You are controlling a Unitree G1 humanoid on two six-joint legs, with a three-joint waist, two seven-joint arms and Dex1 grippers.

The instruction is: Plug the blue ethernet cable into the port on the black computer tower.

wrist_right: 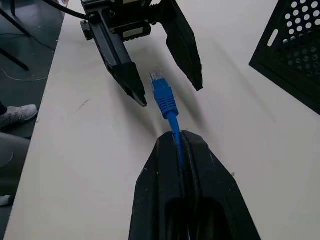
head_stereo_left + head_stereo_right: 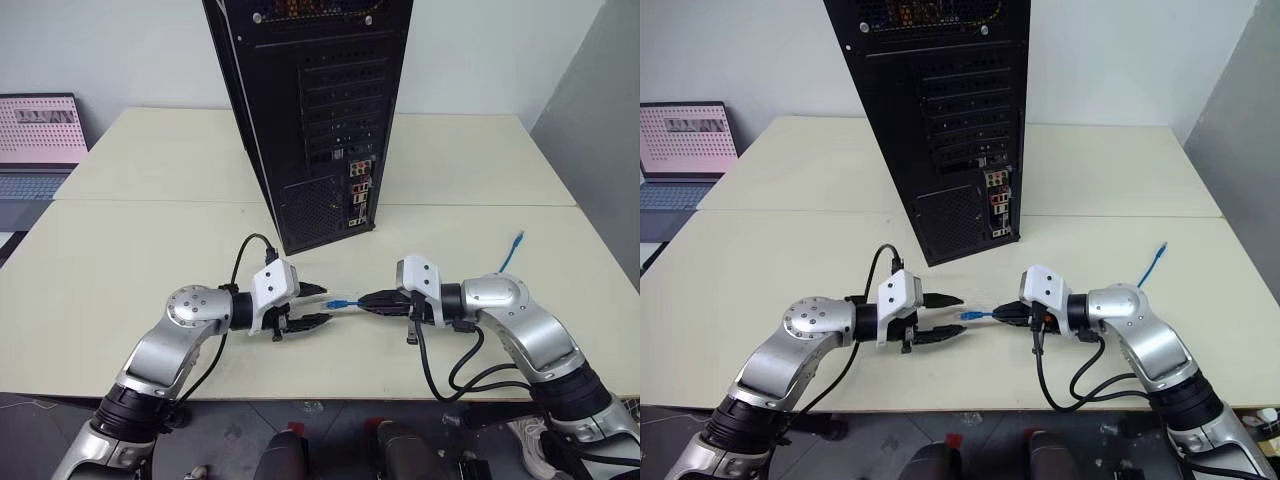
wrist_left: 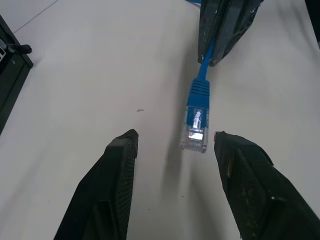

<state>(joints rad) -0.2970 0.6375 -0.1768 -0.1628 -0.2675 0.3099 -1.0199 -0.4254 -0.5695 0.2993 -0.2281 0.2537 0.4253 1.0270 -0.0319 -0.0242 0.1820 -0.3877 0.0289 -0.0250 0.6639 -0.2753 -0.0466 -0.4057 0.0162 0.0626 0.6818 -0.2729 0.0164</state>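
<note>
Handover step, as I read it. My right end effector [image 1: 179, 145] is pressed together on the blue ethernet cable [image 1: 172, 120] just behind one plug, which juts toward my left end effector [image 3: 172, 145]. Left fingers [image 3: 120, 160] are spread, one on each side of the plug tip, not touching it. Both hover low over the desk [image 2: 150, 250], in front of the black computer tower [image 2: 310, 110]. The cable's other plug [image 2: 517, 240] lies on the desk to the right. The port [image 2: 357, 205] sits low on the tower's rear connector strip.

To do this well, I judge: close left squarely on the boot, keep the latch tab free, release right only once the pinch is firm.
</note>
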